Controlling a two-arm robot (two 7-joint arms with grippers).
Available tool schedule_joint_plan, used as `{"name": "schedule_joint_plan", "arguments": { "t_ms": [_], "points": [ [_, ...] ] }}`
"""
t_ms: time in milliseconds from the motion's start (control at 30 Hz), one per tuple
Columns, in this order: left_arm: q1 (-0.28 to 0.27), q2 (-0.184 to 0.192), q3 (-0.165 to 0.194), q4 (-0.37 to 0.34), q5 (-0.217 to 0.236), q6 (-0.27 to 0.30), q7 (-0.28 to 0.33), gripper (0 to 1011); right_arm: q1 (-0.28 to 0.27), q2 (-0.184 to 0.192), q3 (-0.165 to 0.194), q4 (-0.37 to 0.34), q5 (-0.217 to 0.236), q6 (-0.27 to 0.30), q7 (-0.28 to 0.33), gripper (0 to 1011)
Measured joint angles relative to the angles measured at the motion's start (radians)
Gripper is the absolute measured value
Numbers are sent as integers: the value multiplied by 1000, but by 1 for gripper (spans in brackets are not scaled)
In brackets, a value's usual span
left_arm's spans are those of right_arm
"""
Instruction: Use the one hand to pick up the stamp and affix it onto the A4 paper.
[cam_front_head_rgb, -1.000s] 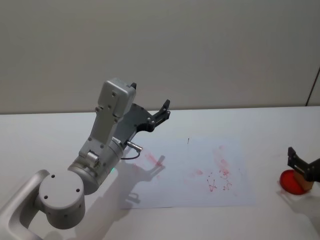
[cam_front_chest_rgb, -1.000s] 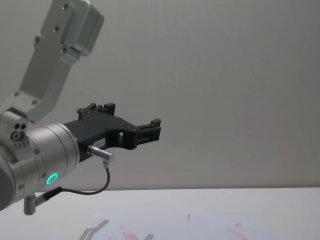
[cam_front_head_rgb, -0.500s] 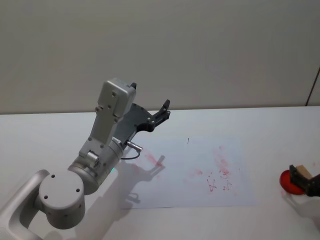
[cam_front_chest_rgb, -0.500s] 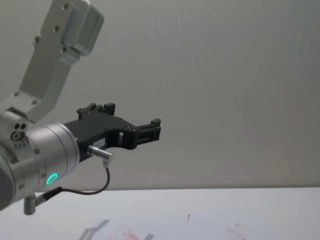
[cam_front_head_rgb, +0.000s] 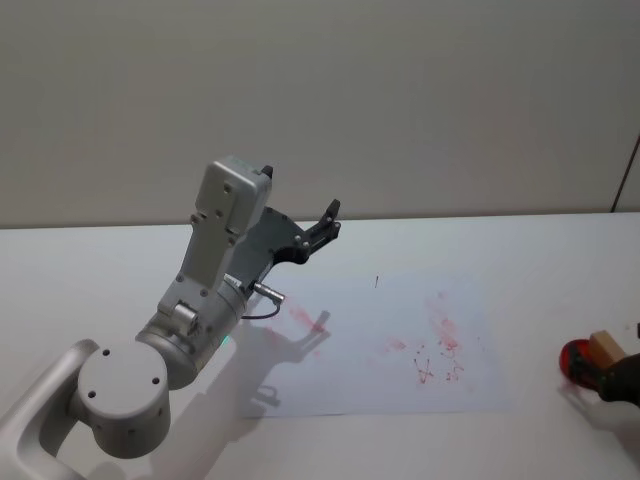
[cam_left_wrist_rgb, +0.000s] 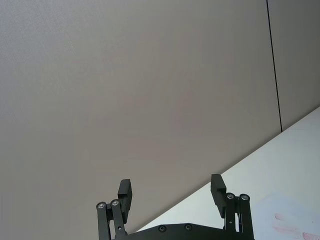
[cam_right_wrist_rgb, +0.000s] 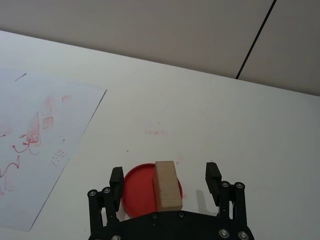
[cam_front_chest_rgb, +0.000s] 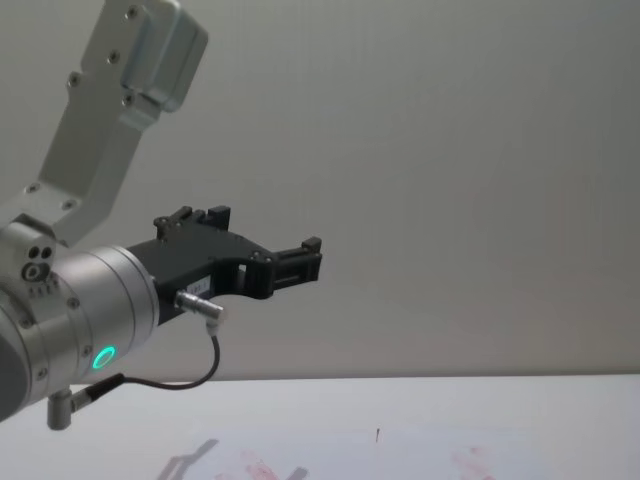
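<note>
In the head view the stamp (cam_front_head_rgb: 603, 347) stands on a red ink pad (cam_front_head_rgb: 573, 358) just off the right edge of the A4 paper (cam_front_head_rgb: 340, 380), well apart from the idle left gripper (cam_front_head_rgb: 328, 218) raised over the paper's left edge. In the left wrist view that gripper gapes wide, holding nothing. In the right wrist view the right gripper (cam_right_wrist_rgb: 165, 176) straddles the upright stamp, fingers (cam_right_wrist_rgb: 116, 177) wide with a gap either side, so this nearer arm likely need only close.

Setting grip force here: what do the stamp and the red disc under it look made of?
The stamp looks like bare wood: a pale tan, matte, square-cut block. The red disc looks like smooth plastic or an inked pad; its flat, even red leaves that open.
</note>
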Motion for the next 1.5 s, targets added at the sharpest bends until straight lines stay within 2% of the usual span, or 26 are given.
{"name": "schedule_joint_plan", "arguments": {
  "t_ms": [333,800,1067,1100,1167,1200,1300,1333,1400,1500],
  "points": [
    [0,0,0,0,0,0,0,1001,29,-29,-13,35,-21,18,17,1001],
    [0,0,0,0,0,0,0,1001,42,-56,-20,62,-31,20,1,1000],
    [0,0,0,0,0,0,0,1001,45,-63,-21,68,-34,18,-5,833],
    [0,0,0,0,0,0,0,1001,45,-64,-21,68,-34,17,-5,780],
    [0,0,0,0,0,0,0,1001,45,-65,-21,70,-34,17,-6,746],
    [0,0,0,0,0,0,0,1001,45,-65,-21,70,-34,17,-6,688],
    [0,0,0,0,0,0,0,1001,46,-66,-22,71,-35,17,-7,605],
    [0,0,0,0,0,0,0,1001,46,-67,-22,71,-35,17,-8,546],
    [0,0,0,0,0,0,0,1001,46,-67,-22,72,-35,17,-8,534],
    [0,0,0,0,0,0,0,1001,46,-68,-22,72,-35,16,-9,407]
  ]
}}
